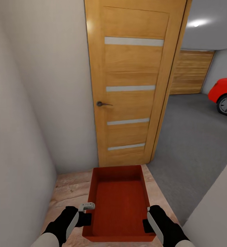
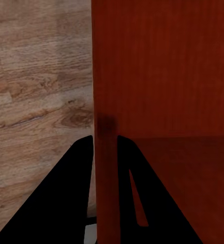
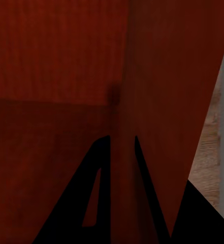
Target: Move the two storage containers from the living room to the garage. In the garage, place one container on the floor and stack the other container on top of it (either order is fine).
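Head view: one storage container (image 1: 118, 202) held out in front of me, open top up, nothing in it. Left gripper (image 1: 83, 216) clamps its left wall, right gripper (image 1: 148, 223) clamps its right wall, both near the edge closest to me.

Left wrist view: my two dark fingers (image 2: 66, 203) straddle the thin red wall (image 2: 105, 168), one inside the bin, one outside, jaws nearly closed onto it. Wood-plank flooring (image 2: 35, 101) shows past the outer finger, a detail the head view gives less clearly. Right wrist view: same grip, fingers (image 3: 91, 198) pinching the other wall (image 3: 123, 168), with a sliver of plank and a pale wall at the edge.

Bin hangs over the plank floor (image 1: 68, 192) of a narrow passage, pale walls (image 1: 20, 120) close on my left. Just past its far end stands an open wooden door (image 1: 130, 85) with four frosted strips and a dark handle (image 1: 102, 104). Right of the door, the garage: grey concrete floor (image 1: 195, 137), a slatted wooden garage door (image 1: 190, 72) at the back, part of a red car (image 1: 225, 92) at the far right.
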You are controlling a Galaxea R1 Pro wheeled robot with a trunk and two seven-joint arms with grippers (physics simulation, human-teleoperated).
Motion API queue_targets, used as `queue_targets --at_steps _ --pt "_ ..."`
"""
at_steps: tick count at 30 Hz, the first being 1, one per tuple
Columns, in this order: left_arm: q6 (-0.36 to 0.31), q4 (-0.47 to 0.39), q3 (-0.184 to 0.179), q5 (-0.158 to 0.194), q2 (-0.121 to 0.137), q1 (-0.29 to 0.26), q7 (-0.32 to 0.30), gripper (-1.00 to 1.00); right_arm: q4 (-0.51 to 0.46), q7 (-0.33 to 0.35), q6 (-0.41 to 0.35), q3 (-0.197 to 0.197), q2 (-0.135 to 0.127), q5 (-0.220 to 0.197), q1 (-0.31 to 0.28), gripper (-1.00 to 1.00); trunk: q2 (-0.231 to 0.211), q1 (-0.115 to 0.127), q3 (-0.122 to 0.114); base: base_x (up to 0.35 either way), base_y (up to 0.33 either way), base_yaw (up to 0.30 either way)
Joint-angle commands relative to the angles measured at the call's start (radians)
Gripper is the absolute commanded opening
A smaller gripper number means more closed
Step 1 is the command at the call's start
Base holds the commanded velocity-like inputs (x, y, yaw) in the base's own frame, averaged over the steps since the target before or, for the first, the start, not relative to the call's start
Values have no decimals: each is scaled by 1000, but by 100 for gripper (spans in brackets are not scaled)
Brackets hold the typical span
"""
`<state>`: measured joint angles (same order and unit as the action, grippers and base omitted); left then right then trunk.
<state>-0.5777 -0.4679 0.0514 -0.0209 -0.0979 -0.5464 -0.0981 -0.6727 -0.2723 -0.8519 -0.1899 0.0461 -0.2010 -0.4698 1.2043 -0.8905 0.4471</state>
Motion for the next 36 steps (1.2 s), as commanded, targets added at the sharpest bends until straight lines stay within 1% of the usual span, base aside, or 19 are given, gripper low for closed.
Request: queue_targets --at_steps 1,7,31,36 --pt "-7 0 2 16 -2 0 -3 -100 -2 -4 10 -2 14 -66 -1 -100 1 0 1 123 0 0" --pt "-7 0 2 16 -2 0 -3 -100 -1 -4 10 -2 14 -66 -1 -100 1 0 1 35 0 -75" --pt "-7 0 2 16 -2 0 -3 -100 -2 -4 10 -2 14 -66 -1 -100 1 0 1 1 0 -273" --pt "-7 0 2 16 -2 0 -3 -100 -2 -4 10 -2 14 -66 -1 -100 1 0 1 9 20 -115"
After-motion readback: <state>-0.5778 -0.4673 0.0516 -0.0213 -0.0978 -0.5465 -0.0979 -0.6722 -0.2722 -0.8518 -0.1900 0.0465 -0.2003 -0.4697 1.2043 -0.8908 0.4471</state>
